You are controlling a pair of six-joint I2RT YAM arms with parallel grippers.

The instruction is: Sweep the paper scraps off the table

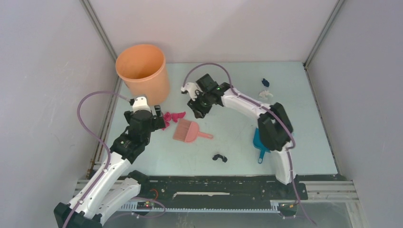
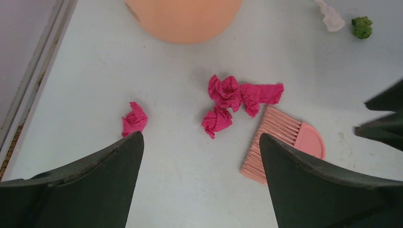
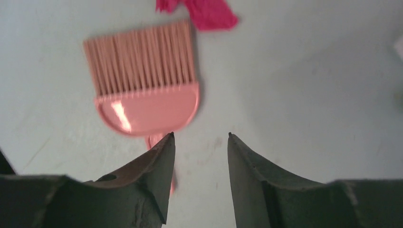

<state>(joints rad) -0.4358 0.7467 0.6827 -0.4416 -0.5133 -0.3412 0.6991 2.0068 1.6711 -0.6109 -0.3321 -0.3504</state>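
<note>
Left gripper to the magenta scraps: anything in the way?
Nothing visible. In the left wrist view only bare table lies between the open left gripper and the magenta scraps. The pink brush lies to their right, bristles near them, and the orange bucket stands beyond them.

The left pincer (image 2: 200,137) hangs with its two dark fingers (image 2: 95,180) spread wide and nothing between them, above the pale mint-green matte surface (image 2: 85,71). A cluster of crumpled magenta paper scraps (image 2: 228,92) lies just beside the bristles of a pink plastic hand brush (image 2: 285,142). One more magenta scrap (image 2: 134,118) lies apart, near the left finger. A round orange plastic bucket (image 2: 185,19) stands beyond. A white scrap (image 2: 331,16) and an olive green scrap (image 2: 362,27) sit close together at the far right.
</note>
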